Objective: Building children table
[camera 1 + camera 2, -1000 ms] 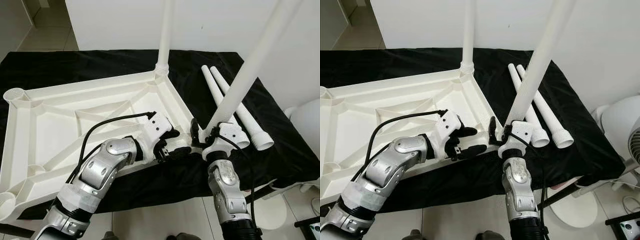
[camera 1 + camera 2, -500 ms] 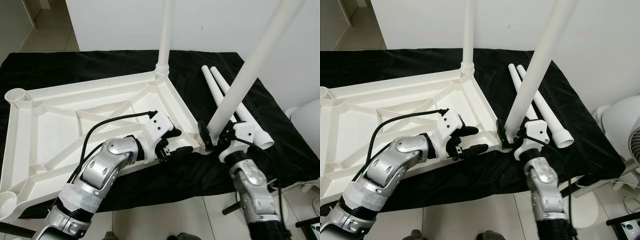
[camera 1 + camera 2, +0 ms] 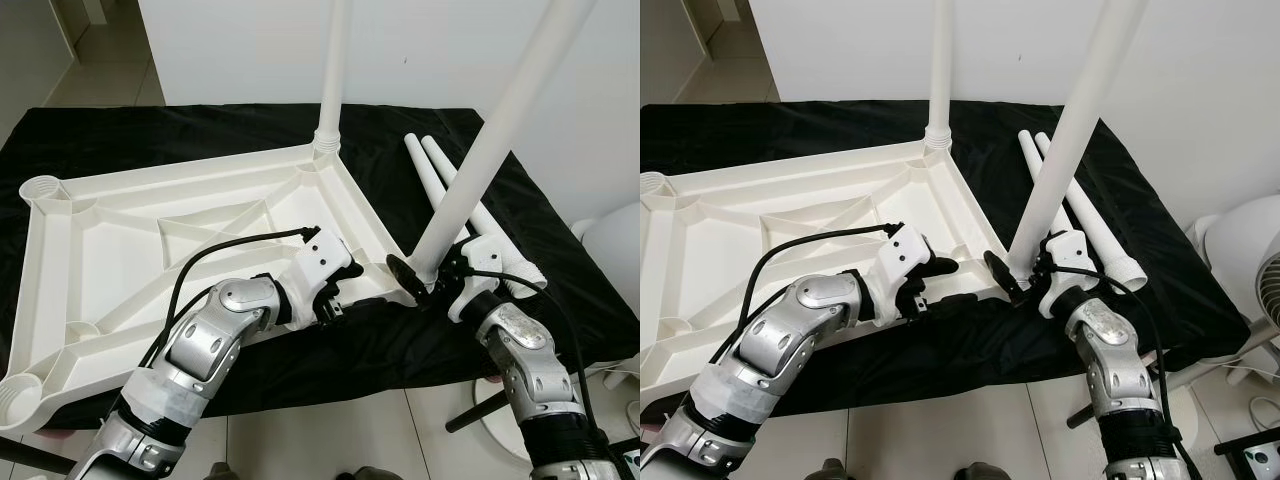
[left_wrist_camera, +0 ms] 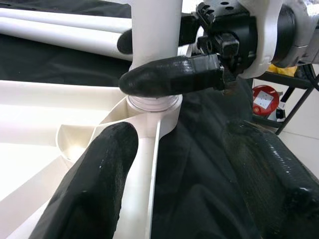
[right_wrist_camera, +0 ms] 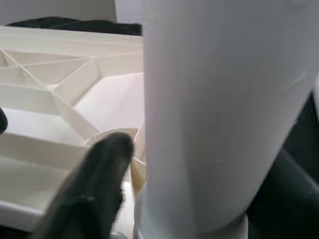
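My head cameras look steeply down on the upturned white tabletop (image 3: 180, 240) from its near edge. Both wrist cameras sit very close to its near right corner socket (image 4: 152, 102), facing it from opposite sides.

No text, label, brand, number or sign can be read on anything here.

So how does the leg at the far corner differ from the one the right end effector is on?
The far leg stands upright in its corner socket, untouched. The near leg stands upright too, its foot at the near corner socket, with the right end effector open around its base. Both are white tubes rising from the upturned tabletop.
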### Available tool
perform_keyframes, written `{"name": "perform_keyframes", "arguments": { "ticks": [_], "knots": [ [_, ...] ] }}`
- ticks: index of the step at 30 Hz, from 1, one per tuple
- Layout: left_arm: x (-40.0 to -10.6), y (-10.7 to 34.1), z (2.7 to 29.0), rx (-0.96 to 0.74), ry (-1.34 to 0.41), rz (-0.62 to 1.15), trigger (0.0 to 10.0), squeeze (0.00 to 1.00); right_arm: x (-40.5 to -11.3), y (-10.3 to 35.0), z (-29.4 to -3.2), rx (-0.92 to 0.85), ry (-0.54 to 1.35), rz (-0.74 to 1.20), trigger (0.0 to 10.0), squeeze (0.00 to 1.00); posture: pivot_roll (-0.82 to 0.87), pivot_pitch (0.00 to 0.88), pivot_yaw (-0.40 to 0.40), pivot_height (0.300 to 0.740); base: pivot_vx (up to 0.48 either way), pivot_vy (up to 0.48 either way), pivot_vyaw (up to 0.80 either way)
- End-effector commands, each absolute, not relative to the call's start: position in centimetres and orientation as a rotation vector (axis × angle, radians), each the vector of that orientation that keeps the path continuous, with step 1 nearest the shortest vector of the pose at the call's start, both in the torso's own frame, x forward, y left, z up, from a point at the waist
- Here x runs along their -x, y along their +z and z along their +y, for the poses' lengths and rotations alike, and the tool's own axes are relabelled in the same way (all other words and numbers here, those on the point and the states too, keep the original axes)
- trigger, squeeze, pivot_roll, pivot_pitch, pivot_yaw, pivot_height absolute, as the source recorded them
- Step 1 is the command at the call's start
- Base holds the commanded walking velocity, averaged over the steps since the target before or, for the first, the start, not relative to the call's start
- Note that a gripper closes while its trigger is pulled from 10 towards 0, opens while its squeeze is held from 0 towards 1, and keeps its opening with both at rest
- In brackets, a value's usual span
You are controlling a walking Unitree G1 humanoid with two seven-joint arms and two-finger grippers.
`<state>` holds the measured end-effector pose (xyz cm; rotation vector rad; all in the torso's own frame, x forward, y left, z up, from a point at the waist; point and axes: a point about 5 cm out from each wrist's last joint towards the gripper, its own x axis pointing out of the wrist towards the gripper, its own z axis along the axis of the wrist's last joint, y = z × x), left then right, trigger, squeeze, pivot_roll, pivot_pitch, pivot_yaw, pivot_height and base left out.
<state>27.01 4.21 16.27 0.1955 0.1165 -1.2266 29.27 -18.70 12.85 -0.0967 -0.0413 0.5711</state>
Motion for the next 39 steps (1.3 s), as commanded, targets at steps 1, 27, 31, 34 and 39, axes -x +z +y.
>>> {"name": "perform_keyframes", "arguments": {
  "ticks": [1,27,31,34,39],
  "knots": [
    [-27.3,16.4,4.1,-0.221,-1.188,0.105,10.0,0.00,-29.4,12.6,-19.1,0.096,0.580,-0.018,1.6,0.00,0.02,0.000,-0.030,0.740,0.000,0.000,0.00],
    [-27.2,16.6,3.5,-0.203,-1.191,0.092,10.0,0.00,-29.5,12.0,-15.5,-0.037,0.229,-0.005,10.0,0.00,0.02,0.000,-0.044,0.740,0.000,0.000,0.00],
    [-27.2,16.5,3.6,-0.204,-1.189,0.092,10.0,0.00,-29.6,12.0,-15.0,-0.066,0.088,0.003,10.0,0.00,0.02,0.000,-0.046,0.740,0.000,0.000,0.00],
    [-27.3,16.6,3.6,-0.208,-1.184,0.090,10.0,0.00,-29.3,11.6,-14.5,-0.106,-0.073,0.036,10.0,0.00,0.02,0.000,-0.049,0.740,0.000,0.000,0.00],
    [-27.4,16.5,3.7,-0.211,-1.176,0.088,10.0,0.00,-29.0,11.5,-13.2,-0.156,-0.171,0.059,10.0,0.00,0.03,0.000,-0.052,0.740,0.000,0.000,0.00]
  ]
}}
